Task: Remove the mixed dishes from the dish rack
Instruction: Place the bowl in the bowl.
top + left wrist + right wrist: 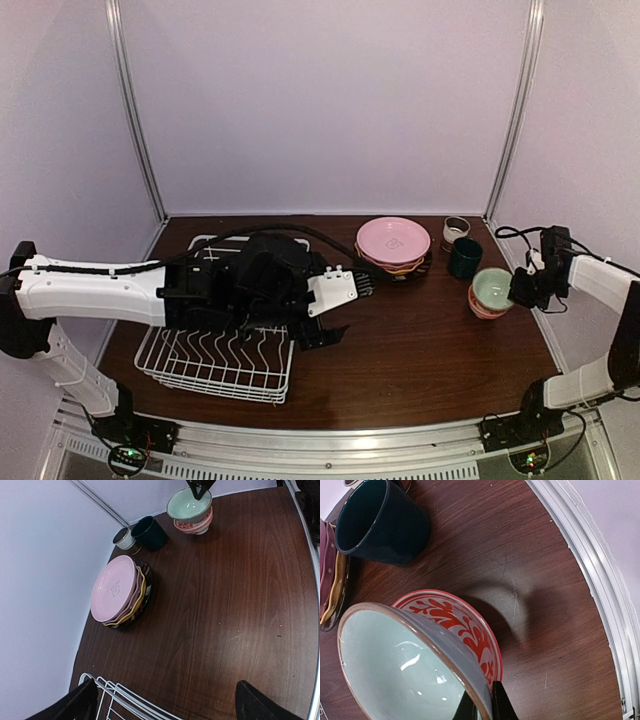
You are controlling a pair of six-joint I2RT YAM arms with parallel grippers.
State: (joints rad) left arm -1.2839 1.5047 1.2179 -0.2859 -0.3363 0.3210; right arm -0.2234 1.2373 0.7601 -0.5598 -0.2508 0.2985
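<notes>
Top view: the left gripper [322,310] is spread wide and released, grasping nothing, above the right end of the one white wire dish rack [215,365]. The right gripper [520,290] is clenched on the rim of a pale green ceramic bowl [492,288]. To its left, further back, stand one dark green cup [464,257] and one beige-brown cup [456,230], and further left one stack of ceramic plates [393,243].

Left wrist view: the rack's wires lie between the parted fingers [70,707]. Ahead are four plates, light pink on top, two cups, and the green bowl held just above a white-and-red patterned bowl [196,526].

Right wrist view: the closed fingers [470,707] pinch the green bowl's rim, with the patterned bowl directly beneath and the dark green cup beyond.
</notes>
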